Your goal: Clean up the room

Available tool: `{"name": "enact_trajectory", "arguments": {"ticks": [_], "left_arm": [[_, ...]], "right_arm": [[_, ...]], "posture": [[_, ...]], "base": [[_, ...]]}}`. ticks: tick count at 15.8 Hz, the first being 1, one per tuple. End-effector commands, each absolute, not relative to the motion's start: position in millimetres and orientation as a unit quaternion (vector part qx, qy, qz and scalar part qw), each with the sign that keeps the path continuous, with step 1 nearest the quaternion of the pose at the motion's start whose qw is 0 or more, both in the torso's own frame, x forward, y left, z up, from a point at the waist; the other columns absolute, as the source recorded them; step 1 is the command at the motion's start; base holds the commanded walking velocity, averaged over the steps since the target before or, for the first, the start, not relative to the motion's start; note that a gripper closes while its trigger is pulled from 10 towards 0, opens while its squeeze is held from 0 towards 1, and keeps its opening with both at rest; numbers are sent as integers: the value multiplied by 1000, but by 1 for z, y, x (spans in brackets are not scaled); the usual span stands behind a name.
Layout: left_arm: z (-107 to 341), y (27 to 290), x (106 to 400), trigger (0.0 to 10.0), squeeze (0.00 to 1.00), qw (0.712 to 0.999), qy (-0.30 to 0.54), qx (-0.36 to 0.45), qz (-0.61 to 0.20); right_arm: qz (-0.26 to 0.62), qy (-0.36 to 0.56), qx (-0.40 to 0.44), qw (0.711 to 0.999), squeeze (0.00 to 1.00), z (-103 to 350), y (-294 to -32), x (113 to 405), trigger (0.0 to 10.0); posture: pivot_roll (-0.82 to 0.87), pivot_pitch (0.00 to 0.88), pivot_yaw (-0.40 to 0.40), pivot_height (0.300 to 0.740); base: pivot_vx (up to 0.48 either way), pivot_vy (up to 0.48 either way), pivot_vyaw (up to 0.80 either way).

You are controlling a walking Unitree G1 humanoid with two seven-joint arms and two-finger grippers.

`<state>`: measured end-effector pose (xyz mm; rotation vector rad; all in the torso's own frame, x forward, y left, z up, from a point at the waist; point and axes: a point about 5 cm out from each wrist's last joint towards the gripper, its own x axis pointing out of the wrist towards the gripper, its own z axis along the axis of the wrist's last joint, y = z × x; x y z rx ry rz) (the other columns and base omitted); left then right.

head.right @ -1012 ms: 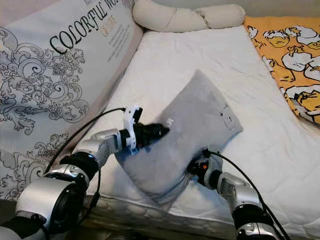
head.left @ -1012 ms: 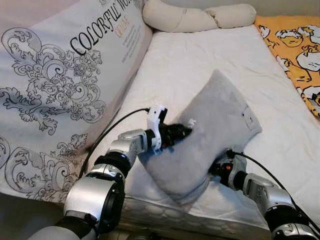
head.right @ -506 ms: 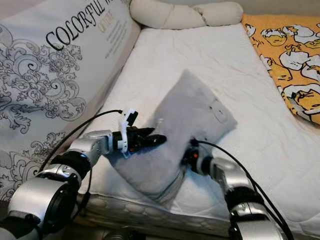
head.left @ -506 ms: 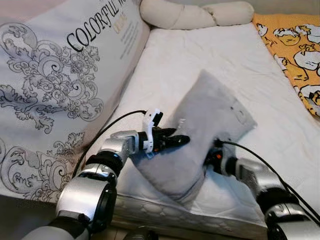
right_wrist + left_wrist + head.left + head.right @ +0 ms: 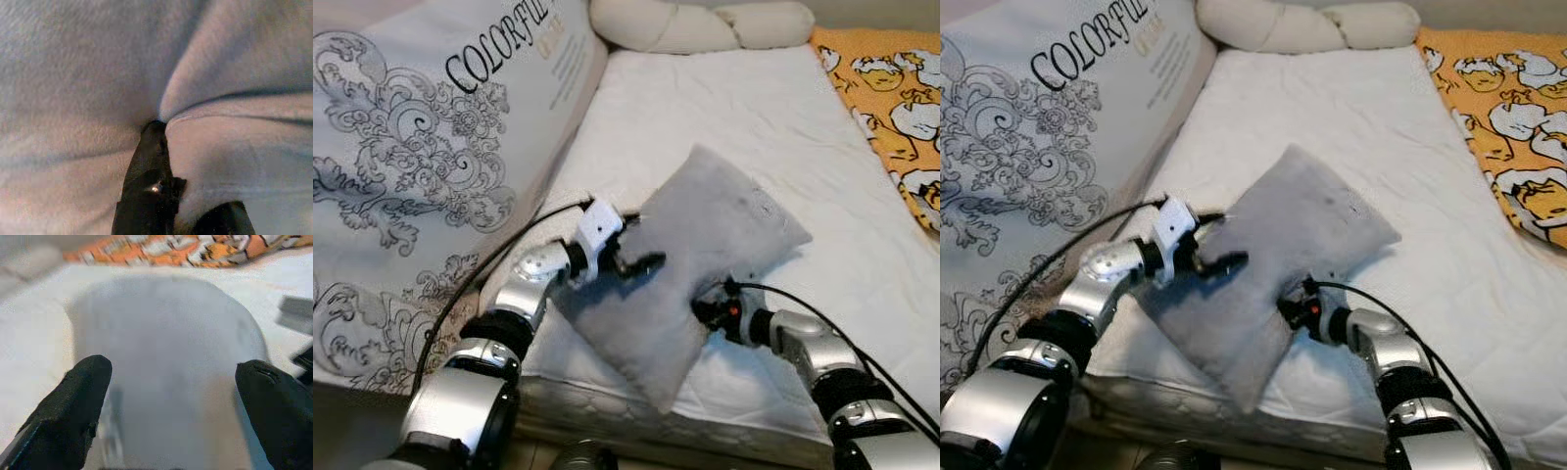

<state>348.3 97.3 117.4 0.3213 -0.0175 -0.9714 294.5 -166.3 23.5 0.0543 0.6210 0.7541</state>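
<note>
Between the two pincers, on the white bed [image 5: 705, 127], lies the grey pillow [image 5: 700, 259], tilted, one corner hanging toward the mattress edge just in front of the robot.

Step in hand, as judged: the pillow is being set down on the bed as part of tidying the room. The next move likely calls for the right pincer to let go and both arms to draw clear without dragging the fabric, or for a push that carries the pillow toward the cream bolster [image 5: 700, 24] well beyond both pincers.

Left pincer [image 5: 638, 264]: released, its two black fingers [image 5: 73, 406] spread wide to either side of the pillow's near end; whether the pads press the cloth cannot be told.

Right pincer [image 5: 707, 309]: clenched on the pillow's opposite edge, the fabric puckered into a fold where a fingertip [image 5: 151, 147] bites in.

Outward of the left pincer stands a large printed cushion [image 5: 431, 147]; beyond and outward of the right pincer lies an orange patterned blanket [image 5: 891, 88].
</note>
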Motion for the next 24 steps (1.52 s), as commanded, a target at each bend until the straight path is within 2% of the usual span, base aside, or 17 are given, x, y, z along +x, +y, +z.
{"name": "enact_trajectory", "arguments": {"ticks": [1,4,6,7,8,9,10,11,12,14,15,16,18,21,22,23,24], "left_arm": [[135,97,355,10000,1000,877,-56,191,-438],[146,96,361,10000,1000,888,-86,194,-408],[124,106,373,10000,1000,934,29,144,-325],[120,109,373,10000,1000,943,43,126,-306],[105,117,373,10000,1000,959,105,73,-251],[96,115,370,10000,0,963,137,-13,-233],[93,108,368,10000,0,954,145,-106,-240],[92,102,366,10000,0,946,148,-138,-252],[92,90,363,10000,0,916,162,-232,-284],[92,82,359,10000,0,888,171,-288,-316],[91,75,354,10000,0,858,184,-325,-352],[86,69,347,10000,0,838,204,-324,-388],[77,66,340,10000,0,834,231,-289,-410],[59,63,324,10000,0,816,286,-194,-463],[53,64,320,3059,0,816,296,-136,-478],[53,65,320,3059,0,819,292,-131,-476],[56,66,323,0,0,820,285,-149,-473]], "right_arm": [[372,313,33,873,0,14,-164,284,0],[362,317,38,876,0,8,-170,277,0],[364,310,50,877,0,7,-171,272,0],[365,307,53,877,0,8,-171,271,0],[371,301,60,876,0,9,-173,269,0],[383,301,61,871,0,10,-176,265,0],[393,304,60,866,0,10,-180,260,0],[394,306,59,865,0,9,-182,258,0],[390,309,59,865,0,8,-186,255,0],[388,311,59,865,0,8,-189,254,0],[388,312,60,865,0,9,-190,252,0],[392,312,60,863,0,9,-190,251,0],[398,311,60,861,0,10,-189,250,0],[409,308,57,857,0,12,-185,250,0],[413,308,54,855,0,12,-182,251,0],[414,308,53,855,0,12,-181,252,0],[417,306,52,854,0,13,-178,255,0]], "posture": [[-60,0,98,740],[-74,0,118,740],[-97,0,140,740],[-105,0,143,740],[-113,0,146,740],[-134,0,152,740],[-141,0,152,740],[-146,0,152,740],[-155,0,156,740],[-160,0,158,740],[-166,0,164,740],[-169,0,167,740],[-171,0,168,740],[-162,0,163,740],[-150,0,155,740],[-144,0,152,740],[-136,0,147,740]], "base": [[0,0,0],[0,0,0],[0,0,0],[0,0,0],[0,0,0],[0,0,0],[0,0,0],[0,0,0],[0,0,0],[0,0,0],[0,0,0],[0,0,0],[0,0,0],[0,0,0],[0,0,0],[0,0,0],[0,0,0]]}}
